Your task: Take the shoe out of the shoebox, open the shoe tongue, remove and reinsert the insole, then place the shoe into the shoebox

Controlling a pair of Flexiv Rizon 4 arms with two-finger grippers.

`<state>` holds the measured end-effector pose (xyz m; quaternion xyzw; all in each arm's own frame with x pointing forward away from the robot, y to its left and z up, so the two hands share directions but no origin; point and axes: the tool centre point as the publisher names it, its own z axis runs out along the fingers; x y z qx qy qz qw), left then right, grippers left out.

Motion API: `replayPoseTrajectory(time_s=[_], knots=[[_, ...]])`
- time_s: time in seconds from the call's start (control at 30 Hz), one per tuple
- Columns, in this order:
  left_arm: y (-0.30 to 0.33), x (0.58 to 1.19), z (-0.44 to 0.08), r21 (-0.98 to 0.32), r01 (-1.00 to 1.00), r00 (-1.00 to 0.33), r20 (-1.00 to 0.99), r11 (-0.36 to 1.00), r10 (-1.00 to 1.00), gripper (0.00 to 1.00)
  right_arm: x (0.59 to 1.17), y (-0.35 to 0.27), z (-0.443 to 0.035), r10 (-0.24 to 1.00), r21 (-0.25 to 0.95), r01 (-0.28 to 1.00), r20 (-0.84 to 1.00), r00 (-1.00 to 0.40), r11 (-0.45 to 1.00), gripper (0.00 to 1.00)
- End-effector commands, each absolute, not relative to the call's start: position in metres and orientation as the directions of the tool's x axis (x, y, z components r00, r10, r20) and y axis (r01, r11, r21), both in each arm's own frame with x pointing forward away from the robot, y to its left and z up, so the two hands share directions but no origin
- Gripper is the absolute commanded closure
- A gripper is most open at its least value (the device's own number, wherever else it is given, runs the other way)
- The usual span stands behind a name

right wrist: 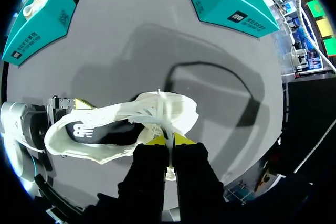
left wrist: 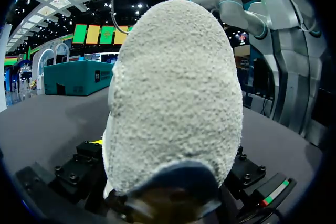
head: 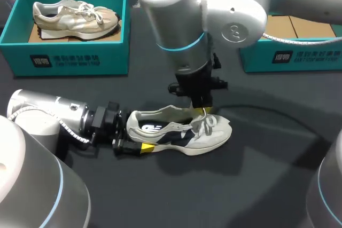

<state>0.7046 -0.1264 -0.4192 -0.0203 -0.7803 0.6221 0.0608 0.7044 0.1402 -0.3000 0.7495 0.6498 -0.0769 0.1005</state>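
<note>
Shoe (head: 181, 132): off-white with navy side panels, white laces, nubbly pale grey heel. Insole (head: 152, 128): black, white logo. Table (head: 256, 185) under the shoe: plain dark grey. Left box (head: 69, 60) and right box (head: 299, 57) behind the shoe: teal, black labels with white print. Second shoe (head: 75, 18): beige and cream. Left gripper (head: 140, 147) and right gripper (head: 203, 111): black, yellow tips.

The shoe (head: 181, 132) lay on its sole near the middle of the table (head: 256, 185), toe pointing right. The left gripper (head: 140, 141) came in from the left and clamped its heel. The right gripper (head: 204, 110) stood above it, pinching the upper by the laces. Behind, to the left, sat the shoebox (head: 69, 60) with a second shoe (head: 75, 18) inside. Another box (head: 291, 54) sat behind, to the right.
</note>
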Motion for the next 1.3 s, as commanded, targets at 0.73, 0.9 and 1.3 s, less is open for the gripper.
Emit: replayPoseTrajectory(time_s=[0.73, 0.9, 1.3], knots=[[-0.127, 0.706, -0.421, -0.973, -0.044, -0.992, 0.07, 0.227, 0.108, 1.0, 0.702, 0.111, -0.334, 0.959, 0.058, 0.961, -0.07, 0.273, -0.269, 1.0], [-0.127, 0.706, -0.421, -0.973, -0.044, -0.992, 0.07, 0.227, 0.108, 1.0, 0.702, 0.106, -0.346, 0.969, 0.074, 0.969, -0.061, 0.239, -0.235, 1.0], [-0.127, 0.706, -0.421, -0.973, -0.044, -0.992, 0.07, 0.227, 0.108, 1.0, 0.707, 0.092, -0.36, 0.964, 0.088, 0.971, -0.129, 0.232, -0.222, 1.0]])
